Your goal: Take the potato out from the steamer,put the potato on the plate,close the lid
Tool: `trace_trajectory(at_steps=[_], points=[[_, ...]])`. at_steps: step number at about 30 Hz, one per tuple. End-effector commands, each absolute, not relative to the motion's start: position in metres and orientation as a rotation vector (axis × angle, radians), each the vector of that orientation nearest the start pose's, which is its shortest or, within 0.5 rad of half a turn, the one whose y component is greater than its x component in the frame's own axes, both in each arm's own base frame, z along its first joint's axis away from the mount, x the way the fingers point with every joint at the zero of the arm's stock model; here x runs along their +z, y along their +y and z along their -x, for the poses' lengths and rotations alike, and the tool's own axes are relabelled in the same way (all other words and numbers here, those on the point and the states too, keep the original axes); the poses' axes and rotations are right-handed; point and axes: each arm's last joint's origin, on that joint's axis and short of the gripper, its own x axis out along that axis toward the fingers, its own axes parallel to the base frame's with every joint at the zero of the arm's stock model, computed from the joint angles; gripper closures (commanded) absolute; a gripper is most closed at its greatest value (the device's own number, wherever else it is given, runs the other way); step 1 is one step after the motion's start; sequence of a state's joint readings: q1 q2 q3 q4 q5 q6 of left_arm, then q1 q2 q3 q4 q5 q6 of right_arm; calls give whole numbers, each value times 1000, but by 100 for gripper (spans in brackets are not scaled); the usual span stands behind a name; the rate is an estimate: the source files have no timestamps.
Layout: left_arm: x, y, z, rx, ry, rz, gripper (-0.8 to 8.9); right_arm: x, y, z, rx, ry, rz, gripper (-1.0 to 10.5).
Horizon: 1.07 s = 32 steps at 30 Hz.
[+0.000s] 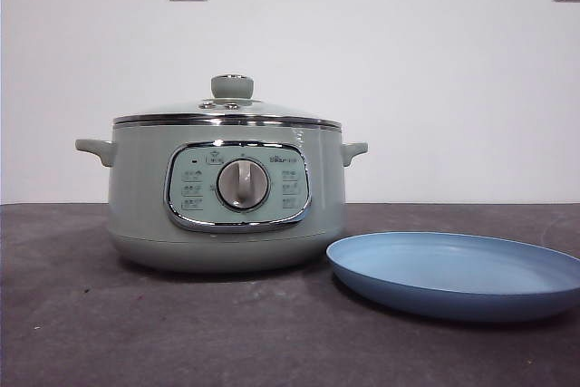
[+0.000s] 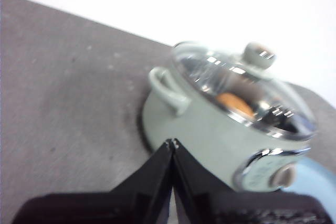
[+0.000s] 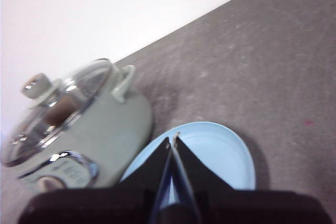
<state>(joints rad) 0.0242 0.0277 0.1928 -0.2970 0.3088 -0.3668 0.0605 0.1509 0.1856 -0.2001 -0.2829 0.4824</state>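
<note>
The steamer (image 1: 227, 197) stands on the dark table (image 1: 72, 314) with its lid (image 1: 231, 106) on, the plate (image 1: 458, 274) empty just beside it. The potato (image 2: 235, 103) shows orange through the glass, inside the pot. The left gripper (image 2: 172, 142) and right gripper (image 3: 172, 139) hang above, jaws pressed together, holding nothing.

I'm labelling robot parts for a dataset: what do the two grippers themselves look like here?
Only the wrist views show them. The left gripper has two matte black wedge-shaped jaws tapering to thin tips from a broad black base. The right gripper looks the same, with a pale edge along one jaw. No cables or markings are visible.
</note>
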Motion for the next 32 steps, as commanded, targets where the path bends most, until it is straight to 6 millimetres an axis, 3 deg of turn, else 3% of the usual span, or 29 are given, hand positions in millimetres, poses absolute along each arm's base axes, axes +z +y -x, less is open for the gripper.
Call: trace_trajectory(at_steps=[1,11,18,24,30,32], points=[[211,-7,-81,-272,194,388,821,212,15,-98,321,271,-483,959],[261,-13,-90,-479,343,303,822,287,23,-113,577,490,-260,959],[301,-16,-99,-673,416,216,822,329,27,-111,724,597,-93,958],[323,-18,-103,-721,494,150,822,338,28,-109,745,630,-67,958],[329,-19,-103,-728,515,140,812,337,28,-109,744,638,-74,931],[329,-19,-103,-728,516,141,750,337,28,-109,743,638,-74,824]])
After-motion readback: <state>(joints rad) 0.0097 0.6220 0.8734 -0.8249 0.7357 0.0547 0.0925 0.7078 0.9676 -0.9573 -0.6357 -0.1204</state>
